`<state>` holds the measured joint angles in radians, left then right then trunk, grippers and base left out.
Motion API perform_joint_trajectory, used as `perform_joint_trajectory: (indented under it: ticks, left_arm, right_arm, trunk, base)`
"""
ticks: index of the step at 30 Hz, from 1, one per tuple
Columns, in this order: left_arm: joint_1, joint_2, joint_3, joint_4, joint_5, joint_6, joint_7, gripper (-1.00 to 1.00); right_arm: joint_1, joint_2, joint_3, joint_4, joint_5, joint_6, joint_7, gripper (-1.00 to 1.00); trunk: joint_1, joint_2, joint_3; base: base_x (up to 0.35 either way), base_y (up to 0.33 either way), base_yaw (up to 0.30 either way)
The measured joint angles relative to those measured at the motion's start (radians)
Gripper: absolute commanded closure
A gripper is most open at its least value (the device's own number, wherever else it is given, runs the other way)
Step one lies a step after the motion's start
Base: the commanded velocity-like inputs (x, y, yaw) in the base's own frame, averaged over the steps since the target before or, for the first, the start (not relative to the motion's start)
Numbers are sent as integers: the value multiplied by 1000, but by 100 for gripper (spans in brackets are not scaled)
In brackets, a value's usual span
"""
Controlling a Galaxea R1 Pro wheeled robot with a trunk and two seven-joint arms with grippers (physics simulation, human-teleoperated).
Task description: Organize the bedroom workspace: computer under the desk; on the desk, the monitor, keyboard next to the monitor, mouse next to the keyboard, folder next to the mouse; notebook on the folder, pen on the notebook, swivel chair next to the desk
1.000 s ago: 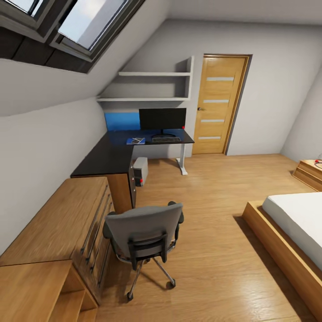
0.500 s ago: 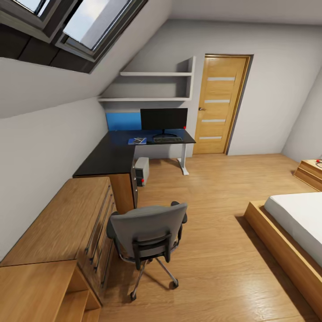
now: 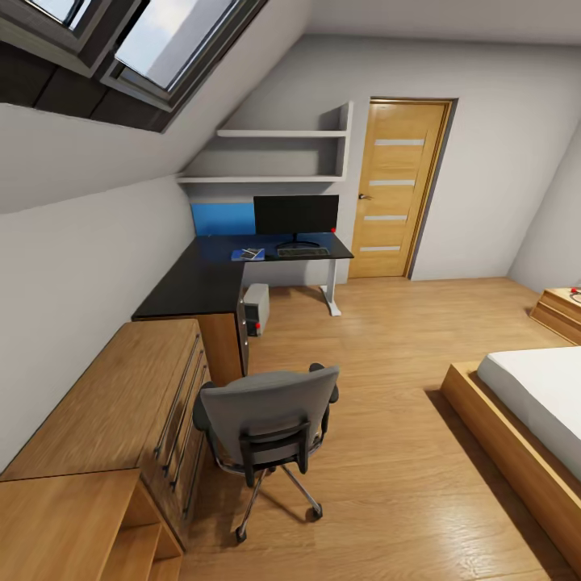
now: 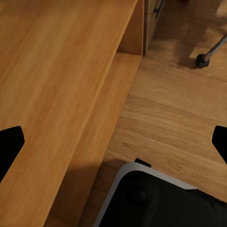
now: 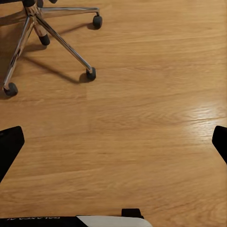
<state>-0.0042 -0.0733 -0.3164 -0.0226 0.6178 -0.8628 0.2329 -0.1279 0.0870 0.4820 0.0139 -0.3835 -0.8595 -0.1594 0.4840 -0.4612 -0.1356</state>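
Nothing in the room has changed place over the last second; only the outlook slid a little to the left at first, so the bench and chair sit slightly further right in the head view, and for the last half-second it has held steady.

This is an attic bedroom with a sloping white ceiling, skylights at the upper left, and a glossy wood-plank floor (image 3: 387,355) with a long grain. A black L-shaped bench (image 3: 206,274) fills the far left corner, one end on a white metal leg. Two white wall shelves (image 3: 274,155) hang above it, and a panelled wooden door (image 3: 397,187) stands to its right.

On the bench's far part stands a wide black flat monitor (image 3: 295,215), with a slim dark keyboard (image 3: 303,252) just in front of it and a small blue flat item (image 3: 247,254), too small to identify, to the keyboard's left. A boxy grey computer tower (image 3: 256,307) sits on the floor under the bench.

The grey fabric swivel chair (image 3: 270,420) on a chrome star base with black castors stands in the near middle, beside a long wooden drawer unit (image 3: 113,395) with metal bar handles, and well apart from the bench's monitor end. Its seat is hidden behind the backrest. A wooden-framed bed with a white mattress (image 3: 537,395) lies at the right.

The left end effector (image 4: 113,142) hangs over a low wooden surface, its dark fingers wide apart. The right end effector (image 5: 113,142) hangs over bare floor near the chair's castors, fingers likewise spread wide.
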Motion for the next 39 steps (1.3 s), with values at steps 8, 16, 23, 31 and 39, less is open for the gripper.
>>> perform_joint_trajectory:
  ticks: [8, 16, 23, 31, 39]
  left_arm:
    - [0, -2, 0, -1, -1, 2, 0, -100]
    - [0, 2, -1, -35, 1, 72, -2, -100]
    - [0, 3, 0, -42, 0, 89, -2, -100]
    - [1, 9, -3, -159, -3, 265, 5, -100]
    - [-123, 1, -1, -302, -37, 690, 8, -100]
  right_arm:
    - [0, 0, 0, 0, 0, 0, 0, -100]
    - [0, 0, -1, 0, 0, 0, 0, -100]
    - [0, 0, -1, 0, -1, 1, 0, -100]
    - [-1, -12, -5, -6, -2, -1, -5, -100]
    - [-108, -92, -5, -136, -5, 194, -77, -100]
  trunk:
    - [0, 0, 0]
    - [0, 0, 0]
    - [11, -21, -9]
    - [42, -77, -34]
    - [73, -133, -60]
  base:
    - [0, 0, 0]
    - [0, 0, 0]
    - [0, 0, 0]
    - [0, 0, 0]
    - [0, 0, 0]
